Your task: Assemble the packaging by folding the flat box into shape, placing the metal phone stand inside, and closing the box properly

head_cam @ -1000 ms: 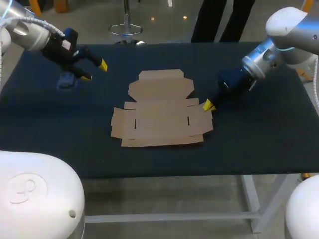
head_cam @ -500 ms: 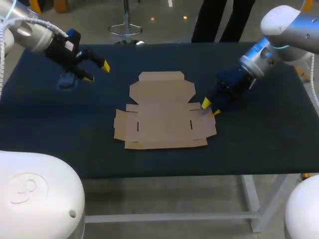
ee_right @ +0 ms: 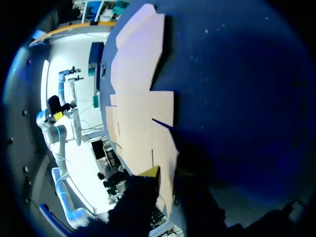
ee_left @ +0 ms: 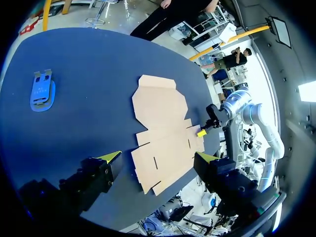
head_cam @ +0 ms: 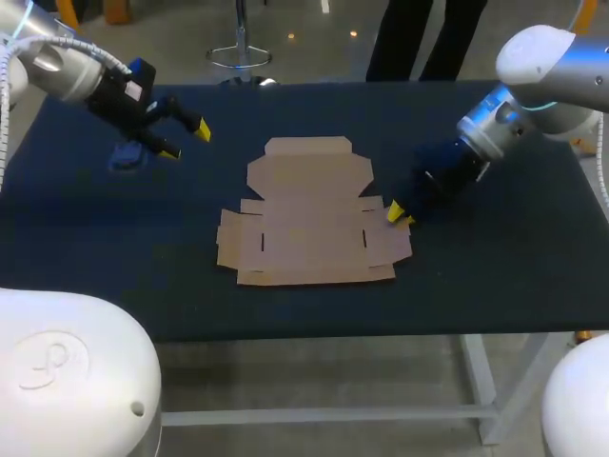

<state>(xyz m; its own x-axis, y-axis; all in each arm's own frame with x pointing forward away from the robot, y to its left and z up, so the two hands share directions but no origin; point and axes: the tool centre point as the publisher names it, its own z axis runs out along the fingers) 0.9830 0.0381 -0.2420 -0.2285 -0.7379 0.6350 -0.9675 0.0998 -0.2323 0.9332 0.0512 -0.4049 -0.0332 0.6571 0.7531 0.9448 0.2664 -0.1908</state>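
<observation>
My right claw [head_cam: 398, 212] sits at the flat box [head_cam: 309, 224] edge — grip unclear. Risk: unpinned, it slides rather than folds; my left claw [head_cam: 186, 140] hangs spread.

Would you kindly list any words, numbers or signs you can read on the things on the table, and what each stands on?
Nothing here can be read.
Flat cardboard box: plain, no print shows.
Blue phone stand: no marks to be made out.
Left gripper: a small white label on its body, too blurred to read.
</observation>
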